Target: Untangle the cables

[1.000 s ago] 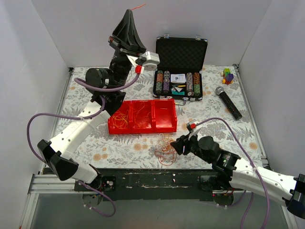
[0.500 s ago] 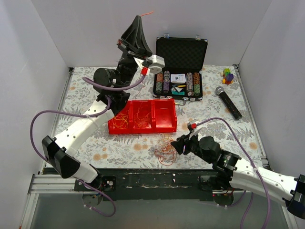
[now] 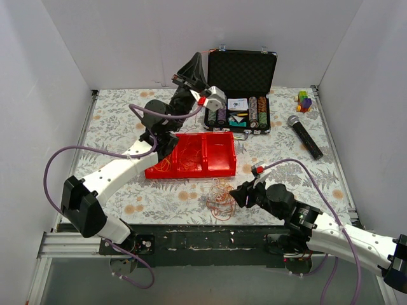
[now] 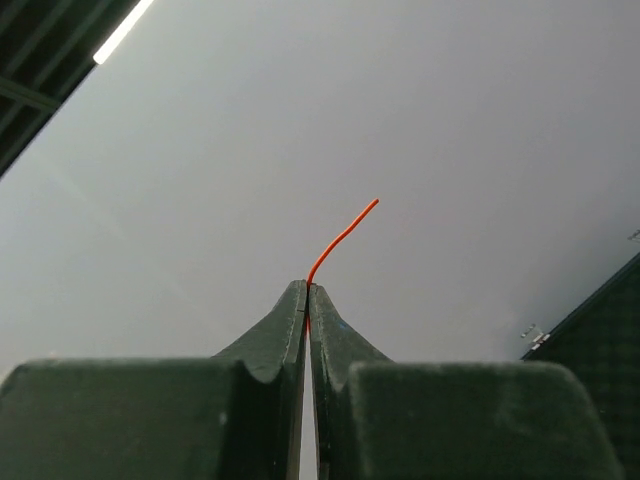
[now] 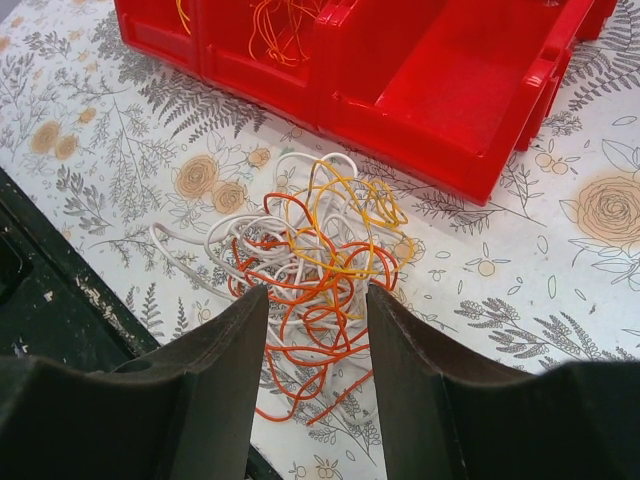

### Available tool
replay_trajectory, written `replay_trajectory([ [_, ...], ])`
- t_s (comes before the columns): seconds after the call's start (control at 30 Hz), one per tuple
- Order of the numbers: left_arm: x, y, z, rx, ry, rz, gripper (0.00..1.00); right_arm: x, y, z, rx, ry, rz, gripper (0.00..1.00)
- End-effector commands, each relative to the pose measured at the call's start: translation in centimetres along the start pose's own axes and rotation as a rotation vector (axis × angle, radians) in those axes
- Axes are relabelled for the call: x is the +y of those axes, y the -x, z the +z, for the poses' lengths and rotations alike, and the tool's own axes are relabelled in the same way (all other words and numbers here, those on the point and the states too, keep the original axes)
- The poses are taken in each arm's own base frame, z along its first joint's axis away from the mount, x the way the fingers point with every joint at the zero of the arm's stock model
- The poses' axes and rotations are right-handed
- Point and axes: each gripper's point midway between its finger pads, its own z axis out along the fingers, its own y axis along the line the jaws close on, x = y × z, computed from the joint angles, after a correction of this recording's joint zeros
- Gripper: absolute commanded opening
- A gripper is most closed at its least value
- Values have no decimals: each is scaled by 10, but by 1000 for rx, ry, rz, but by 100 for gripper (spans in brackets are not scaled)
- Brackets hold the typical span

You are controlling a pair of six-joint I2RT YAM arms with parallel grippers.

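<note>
The cables are a clump of orange, yellow and white wiry loops [image 3: 219,198] on the floral table, just in front of the red tray [image 3: 191,173]. In the right wrist view the clump [image 5: 320,250] lies directly ahead of my right gripper [image 5: 317,295], which is open, its tips at the clump's near edge. My right gripper [image 3: 236,194] sits just right of the clump. My left gripper [image 3: 197,62] is raised at the back, shut on a single orange strand [image 4: 340,235] that sticks out past the tips [image 4: 307,288]. The tray's left and middle compartments hold loose strands [image 5: 280,20].
An open black case [image 3: 241,67] with poker chips stands behind the tray. A microphone [image 3: 304,135] and a small coloured toy [image 3: 304,100] lie at the right. The table's front edge [image 3: 210,223] is just below the clump.
My left arm has swung right and down with the orange strand, from above the back wall towards the black case. My right gripper has barely moved.
</note>
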Motion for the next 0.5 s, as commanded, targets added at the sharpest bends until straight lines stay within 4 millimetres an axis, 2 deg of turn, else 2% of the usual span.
replay_trajectory([
  [0.0, 13, -9, -10, 68, 49, -166, 0, -1, 7, 0, -35, -8, 20, 52],
  [0.2, -30, -36, -40, 196, -37, -335, 0, 0, 6, 1, -35, -6, 27, 52],
  [0.3, -58, -54, -61, 272, -86, -367, 0, -1, 6, 1, -35, -8, 25, 52],
  [0.47, -86, -73, -88, 329, -141, -359, 0, -2, 6, -1, -35, -16, 32, 52],
])
